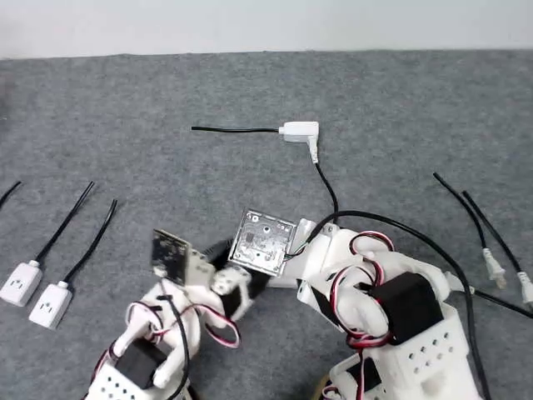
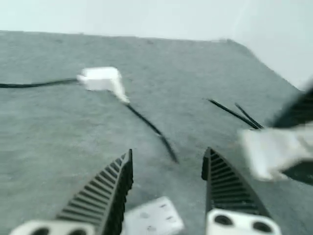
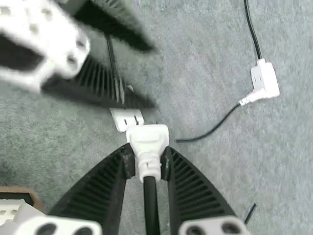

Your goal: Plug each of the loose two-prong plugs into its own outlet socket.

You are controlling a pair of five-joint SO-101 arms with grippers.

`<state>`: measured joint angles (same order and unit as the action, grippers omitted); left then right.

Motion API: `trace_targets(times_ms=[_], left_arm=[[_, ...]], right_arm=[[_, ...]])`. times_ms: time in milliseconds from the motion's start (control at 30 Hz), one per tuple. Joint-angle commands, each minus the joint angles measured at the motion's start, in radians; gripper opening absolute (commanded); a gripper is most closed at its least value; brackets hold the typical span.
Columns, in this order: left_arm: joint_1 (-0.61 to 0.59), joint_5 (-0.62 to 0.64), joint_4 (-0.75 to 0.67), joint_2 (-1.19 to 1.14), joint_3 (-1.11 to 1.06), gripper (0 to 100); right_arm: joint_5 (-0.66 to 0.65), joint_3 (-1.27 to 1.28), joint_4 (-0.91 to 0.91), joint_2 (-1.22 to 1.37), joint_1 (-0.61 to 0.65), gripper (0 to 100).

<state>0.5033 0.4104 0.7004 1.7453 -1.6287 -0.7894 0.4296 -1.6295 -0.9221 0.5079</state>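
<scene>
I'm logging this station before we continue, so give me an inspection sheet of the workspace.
Surface: grey carpet.
Job's things: one mated pair; two free sockets; three loose plugs; a third socket on the mat below the claws.
Clutter: nothing seen.
Claws: right claw shut on a plug held clear of the third socket; left claw open above that socket.
Cables: black leads lying loose.
Surroundings: pale wall.

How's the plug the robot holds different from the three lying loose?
The held plug sits between the right gripper's fingers; the three loose plugs lie on the mat. The held plug touches no socket; the loose plugs touch none. All are white with black cords.
</scene>
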Motion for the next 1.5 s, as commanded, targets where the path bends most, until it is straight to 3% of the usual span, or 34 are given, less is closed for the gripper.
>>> trace_targets(times_ms=[0, 267, 433, 533, 733, 967, 1467], left_arm=[[-0.173, 0.000, 0.003, 0.008, 0.042, 22], [-0.535, -0.046, 0.210, 0.008, 0.093, 22], [-0.680, -0.106, 0.229, 0.008, 0.016, 21], [-0.695, -0.150, 0.183, 0.008, -0.059, 21], [-0.694, -0.173, 0.236, 0.006, -0.058, 21], [-0.692, -0.173, 0.236, 0.006, -0.058, 21], [-0.652, -0.204, 0.244, 0.002, -0.058, 21]], right_arm=[[-0.037, -0.057, 0.010, -0.002, -0.050, 0.9], [-0.040, -0.061, 0.024, 0.140, -0.062, 0.9], [-0.049, -0.203, 0.035, 0.384, -0.059, 0.9], [-0.107, -0.285, 0.030, 0.553, -0.059, 0.9], [-0.207, -0.339, 0.035, 0.808, -0.064, 0.9], [-0.238, -0.313, 0.044, 0.837, -0.082, 0.9], [-0.233, -0.072, 0.236, 0.851, -0.050, 0.9]])
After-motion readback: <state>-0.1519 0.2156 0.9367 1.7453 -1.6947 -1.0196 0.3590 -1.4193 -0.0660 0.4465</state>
